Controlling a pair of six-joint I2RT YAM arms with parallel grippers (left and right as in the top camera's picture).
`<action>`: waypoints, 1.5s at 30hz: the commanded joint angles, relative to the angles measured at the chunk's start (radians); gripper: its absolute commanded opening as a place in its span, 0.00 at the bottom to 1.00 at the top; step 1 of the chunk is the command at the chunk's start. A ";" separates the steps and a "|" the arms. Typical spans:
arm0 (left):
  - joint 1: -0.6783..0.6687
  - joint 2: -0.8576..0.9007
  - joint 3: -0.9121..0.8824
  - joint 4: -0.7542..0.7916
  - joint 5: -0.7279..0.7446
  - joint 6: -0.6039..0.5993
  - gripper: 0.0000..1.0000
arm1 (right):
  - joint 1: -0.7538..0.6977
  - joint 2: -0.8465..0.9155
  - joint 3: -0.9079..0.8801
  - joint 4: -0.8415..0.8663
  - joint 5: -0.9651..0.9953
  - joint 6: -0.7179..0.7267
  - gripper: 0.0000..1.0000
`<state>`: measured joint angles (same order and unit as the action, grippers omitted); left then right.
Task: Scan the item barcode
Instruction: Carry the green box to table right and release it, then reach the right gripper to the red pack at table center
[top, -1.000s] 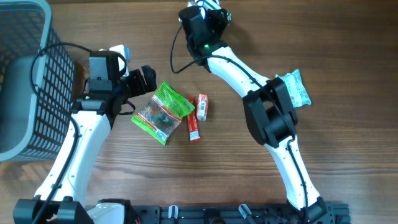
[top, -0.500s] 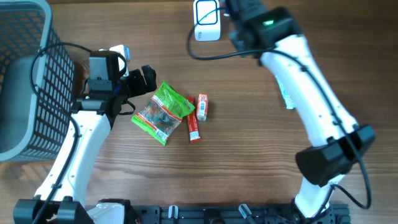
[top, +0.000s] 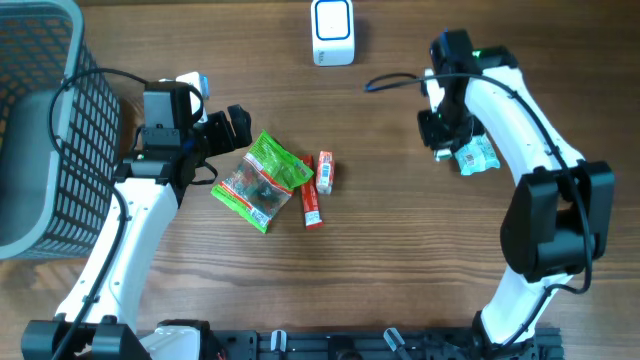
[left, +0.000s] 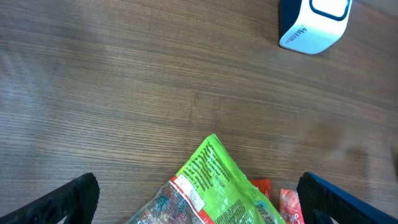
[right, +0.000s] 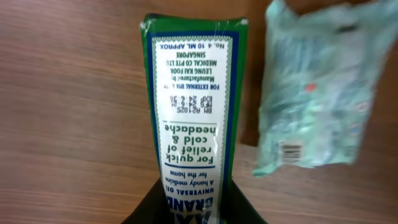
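My right gripper (right: 198, 206) is shut on a green and white medicine box (right: 193, 112), its printed face toward the wrist camera. In the overhead view this gripper (top: 443, 135) hangs low over the right side of the table, beside a pale teal packet (top: 478, 155). The box itself is hidden under the gripper there. The white barcode scanner (top: 332, 30) stands at the far centre edge. My left gripper (top: 220, 108) is open over the upper edge of a green snack packet (top: 262, 180); the left wrist view has its fingers wide apart on either side of that packet (left: 217, 186).
A small red box (top: 325, 172) and a red stick pack (top: 311, 205) lie right of the green packet. A grey-blue plastic basket (top: 40, 130) fills the left edge. The teal packet (right: 317, 93) shows a small barcode. The scanner (left: 314, 25) appears at the top right of the left wrist view.
The right arm swung away from the scanner, to the right and down beside the teal packet, carrying the box. The left arm has not moved.
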<state>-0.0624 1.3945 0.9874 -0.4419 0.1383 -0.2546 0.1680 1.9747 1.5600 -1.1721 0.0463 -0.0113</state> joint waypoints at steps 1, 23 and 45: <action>0.006 -0.009 0.005 0.003 -0.006 0.016 1.00 | -0.006 0.000 -0.067 0.060 -0.018 0.013 0.38; 0.006 -0.009 0.005 0.003 -0.006 0.016 1.00 | 0.011 0.000 -0.312 0.510 0.100 0.148 0.06; 0.006 -0.009 0.005 0.003 -0.006 0.016 1.00 | 0.281 -0.219 -0.243 0.524 -0.396 0.522 1.00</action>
<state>-0.0624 1.3945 0.9874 -0.4419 0.1383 -0.2546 0.3996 1.7512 1.3064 -0.6682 -0.2550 0.3035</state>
